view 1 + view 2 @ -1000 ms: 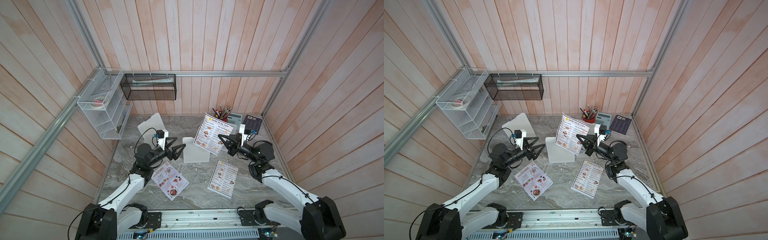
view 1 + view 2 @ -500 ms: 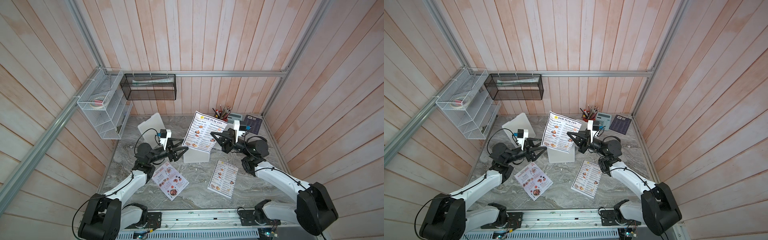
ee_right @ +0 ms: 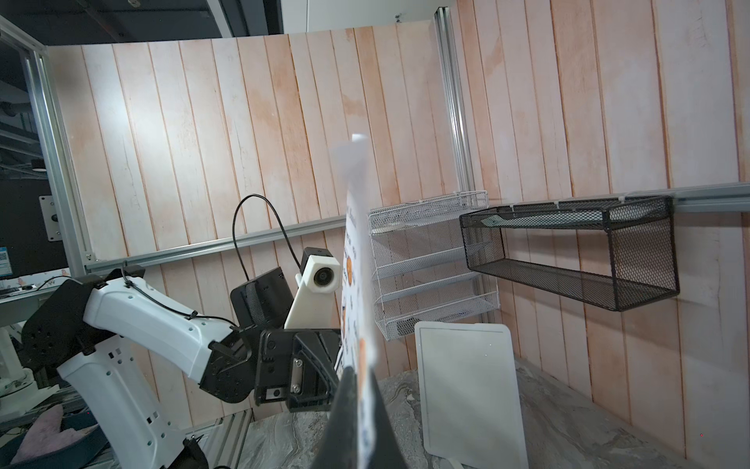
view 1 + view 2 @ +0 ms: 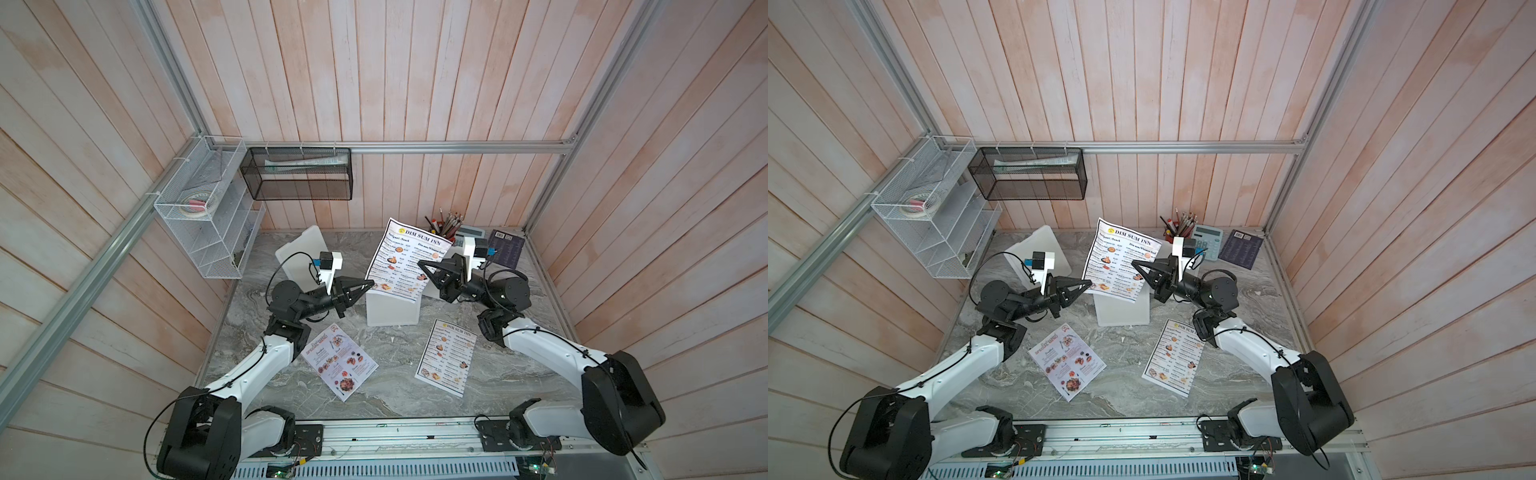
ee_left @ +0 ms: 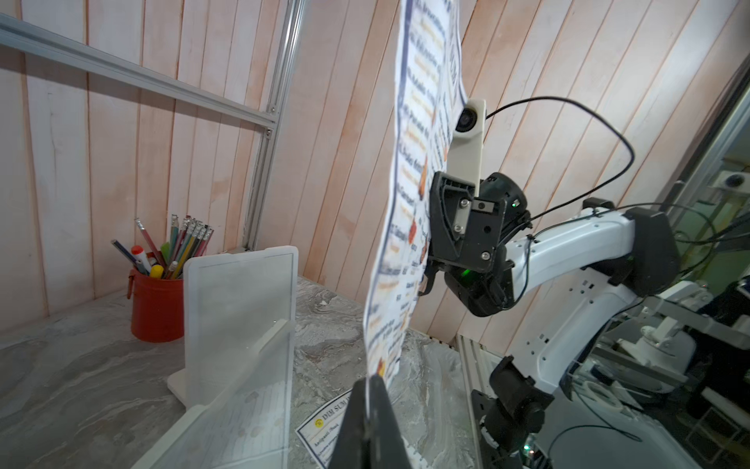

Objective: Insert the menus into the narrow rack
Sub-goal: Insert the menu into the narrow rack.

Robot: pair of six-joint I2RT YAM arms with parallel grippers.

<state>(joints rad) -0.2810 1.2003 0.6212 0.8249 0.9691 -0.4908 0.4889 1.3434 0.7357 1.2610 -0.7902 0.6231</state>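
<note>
A white "DIM SUM INN" menu stands upright in the air over a white stand, pinched from both sides. My left gripper is shut on its lower left edge. On the opposite edge my right gripper is shut as well. A second such menu lies flat front right on the table, and the colourful Special Menu lies front left. The narrow black mesh rack hangs on the back wall with a pale sheet inside.
A white stand sits under the held menu, with a tilted white panel behind my left arm. At the back right are a red pencil cup, a calculator and a dark purple booklet. A white wire shelf hangs on the left wall.
My right gripper carried the menu leftward to the left gripper. The left jaws, open before, have closed on the menu's edge.
</note>
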